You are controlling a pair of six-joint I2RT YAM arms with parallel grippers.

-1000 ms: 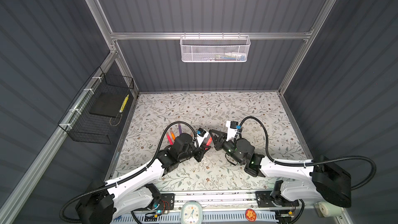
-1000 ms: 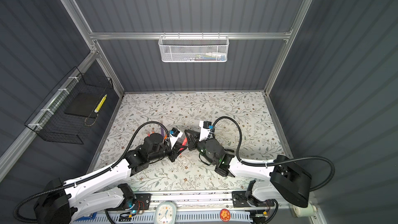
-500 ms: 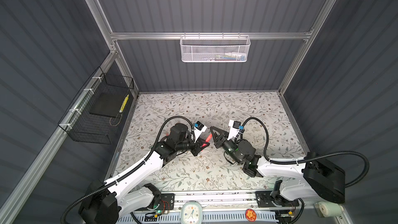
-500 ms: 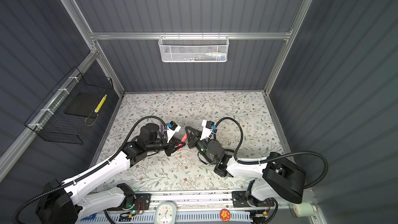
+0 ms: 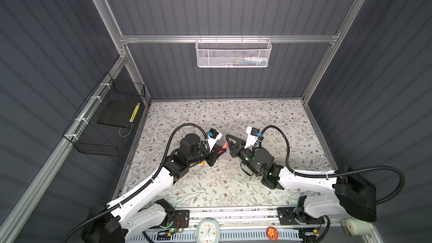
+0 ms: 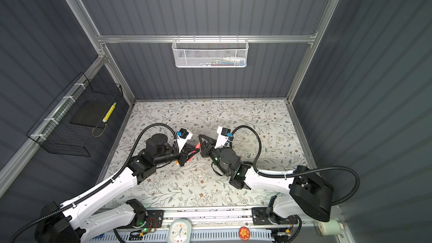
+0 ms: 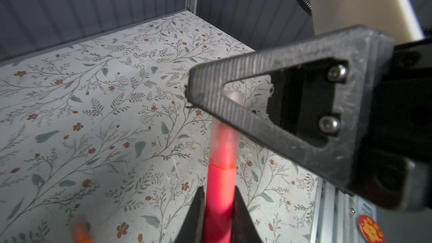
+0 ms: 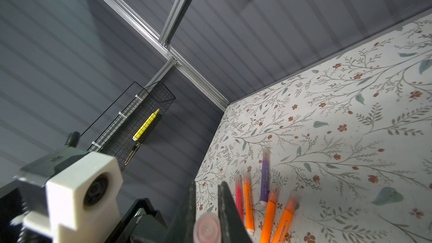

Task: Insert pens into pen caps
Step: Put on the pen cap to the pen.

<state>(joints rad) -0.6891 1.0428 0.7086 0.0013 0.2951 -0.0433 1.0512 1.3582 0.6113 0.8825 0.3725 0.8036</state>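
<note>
The left gripper (image 7: 219,194) is squeezed shut on a slim pink-red marker pen (image 7: 221,176). The right gripper (image 8: 207,190) is pinched shut on a small see-through pinkish plastic cap (image 7: 224,141). Both are up in the air above the flowery desk (image 5: 233,118). The pen's tip looks partly inside the cap.

Things could go wrong from here. If the pen and cap are not in one straight line, a push could jam them. The pen could also slide back in its gripper. The cap is small and smooth, so it might pop out and fall. A soft push could leave the cap loose. Five more pens (image 8: 264,178) lie on the desk nearby, and a dropped pen could knock them.
</note>
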